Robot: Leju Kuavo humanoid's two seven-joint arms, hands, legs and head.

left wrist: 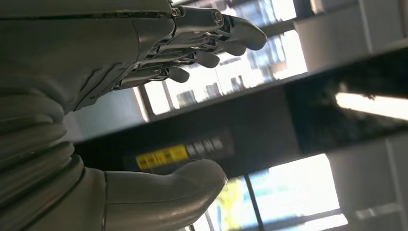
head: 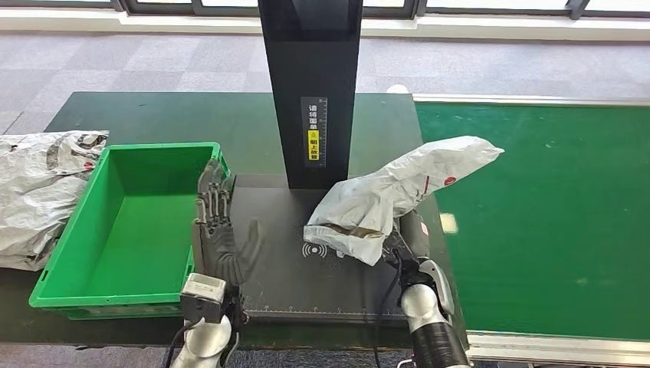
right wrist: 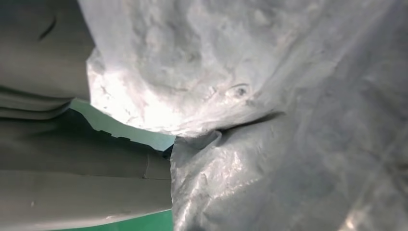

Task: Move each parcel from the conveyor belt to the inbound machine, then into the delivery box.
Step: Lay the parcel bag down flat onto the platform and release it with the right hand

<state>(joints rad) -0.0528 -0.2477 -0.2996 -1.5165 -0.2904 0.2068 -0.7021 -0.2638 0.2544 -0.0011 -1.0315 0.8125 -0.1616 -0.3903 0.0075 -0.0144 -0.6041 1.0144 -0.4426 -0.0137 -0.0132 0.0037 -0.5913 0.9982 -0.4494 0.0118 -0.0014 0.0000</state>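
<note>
On the inbound machine's (head: 310,84) black column, a narrow strip label with small pale characters over a yellow patch, too small to read; on its flat scanning plate (head: 306,280), a white wireless-wave symbol (head: 315,251) partly under the parcel. On the parcel (head: 398,192), a small red round mark near the far end, not legible. Green delivery box (head: 126,222) just left of the plate, holding nothing visible inside. Beside it, farther left on the dark table (head: 153,115), a heap of crumpled grey-white parcels (head: 38,192) with dark and red print, unreadable. Green conveyor belt (head: 552,215) on the right. Right hand (head: 402,245) gripping the white-grey parcel from below, lifted and tilted above the plate's right side, its far end over the belt's edge. Left hand (head: 222,230) holding nothing, fingers extended and apart, raised over the plate's left edge beside the box wall.
</note>
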